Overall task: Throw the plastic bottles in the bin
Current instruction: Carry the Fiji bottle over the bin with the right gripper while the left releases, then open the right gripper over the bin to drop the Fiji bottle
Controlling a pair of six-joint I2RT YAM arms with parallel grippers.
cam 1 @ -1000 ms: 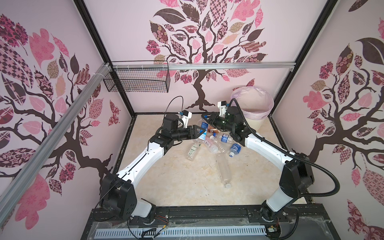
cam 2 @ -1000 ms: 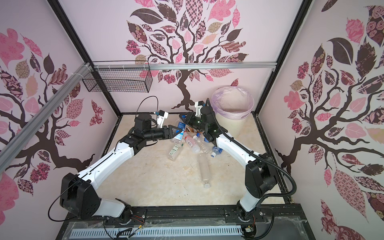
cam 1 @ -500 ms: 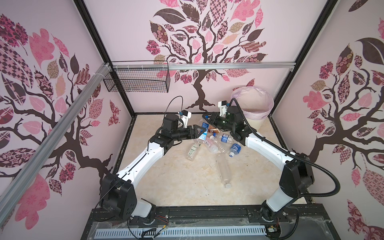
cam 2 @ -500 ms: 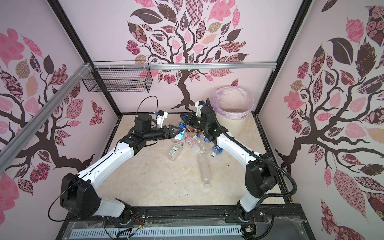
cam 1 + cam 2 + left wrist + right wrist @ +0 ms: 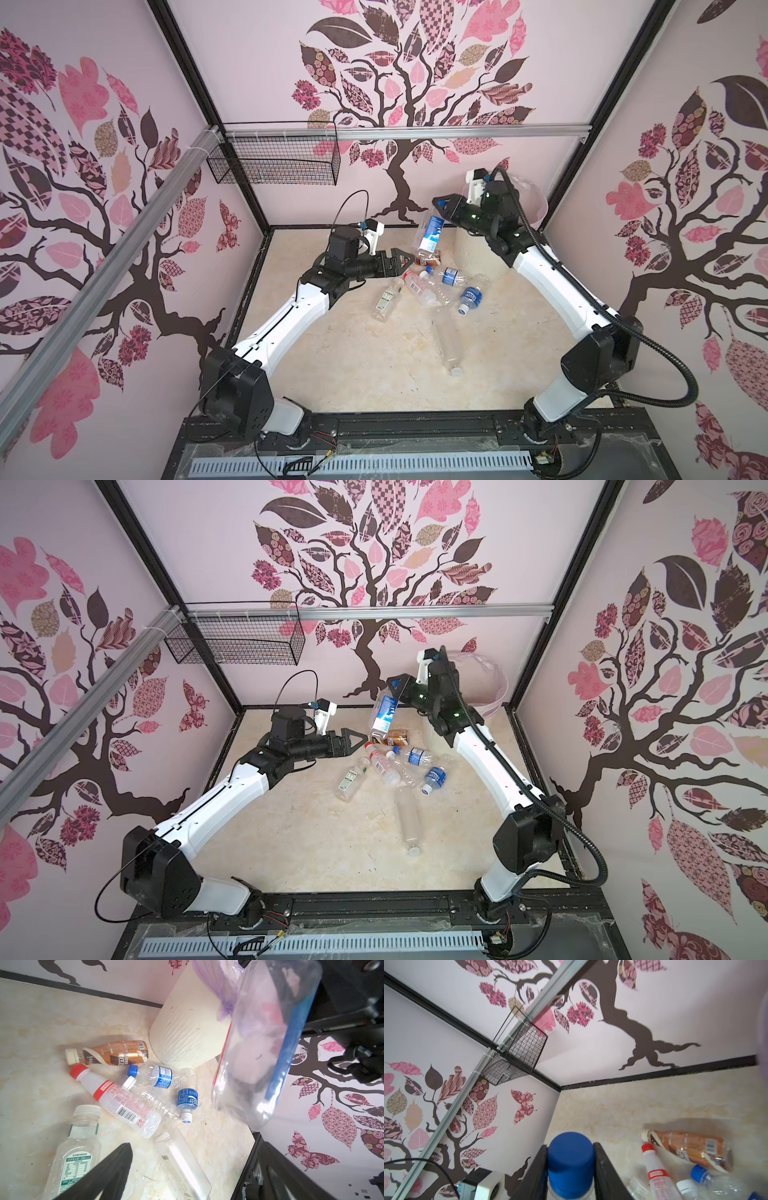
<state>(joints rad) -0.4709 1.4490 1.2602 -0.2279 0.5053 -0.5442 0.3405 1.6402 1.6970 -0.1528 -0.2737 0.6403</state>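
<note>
Raised since earlier, the right gripper (image 5: 441,206) pinches the blue-capped bottle (image 5: 430,235) hanging beneath it, while the left gripper (image 5: 402,262), just beside its base, now gapes wide, seemingly having released it.

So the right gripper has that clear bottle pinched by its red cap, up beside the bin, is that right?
Not quite: the cap is blue, not red, as the right wrist view shows. The rest holds: the right gripper pinches the clear bottle by that cap, up beside the bin.
</note>
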